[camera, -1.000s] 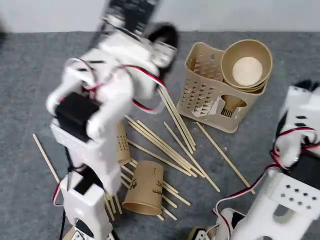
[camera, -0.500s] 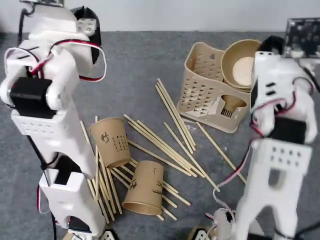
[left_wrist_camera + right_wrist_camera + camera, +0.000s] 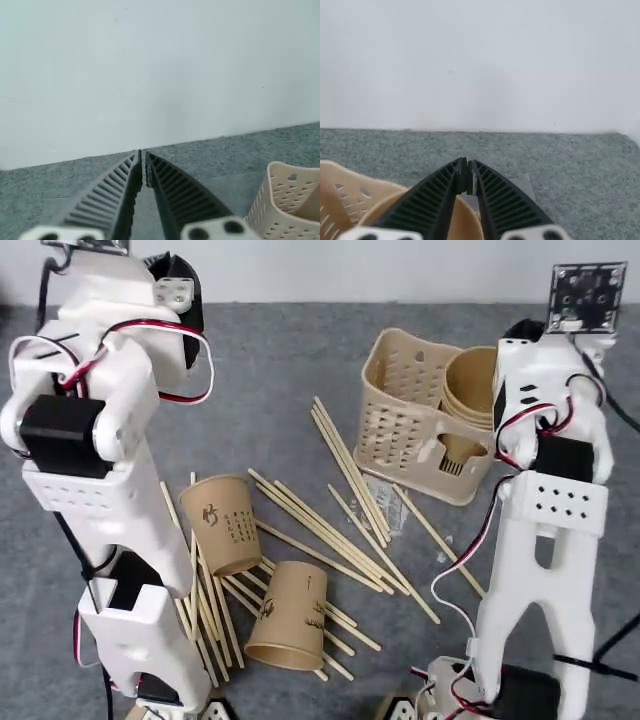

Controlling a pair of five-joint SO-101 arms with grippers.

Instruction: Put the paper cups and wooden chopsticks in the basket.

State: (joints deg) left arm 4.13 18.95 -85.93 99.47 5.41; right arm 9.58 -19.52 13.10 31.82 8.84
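Observation:
Two paper cups lie on their sides on the grey mat, one [image 3: 225,523] to the left and one [image 3: 290,615] nearer the front. Many wooden chopsticks [image 3: 345,525] are scattered around and under them. The beige basket [image 3: 405,420] stands at the back right with stacked paper cups [image 3: 468,390] inside. My left arm [image 3: 90,430] stands tall at the left, its gripper [image 3: 142,156] shut and empty, aimed at the back wall. My right arm [image 3: 550,490] stands beside the basket, its gripper [image 3: 466,164] shut and empty above the basket [image 3: 340,197] and a cup rim [image 3: 375,212].
A white wall runs along the back edge of the mat. A few chopsticks [image 3: 440,540] lie between the basket and the right arm's base. The right wrist camera board [image 3: 585,295] sticks up at the back right.
The left arm swung from over the cups back up to the left. The right arm moved left and back, closer to the basket, now covering part of the stacked cups.

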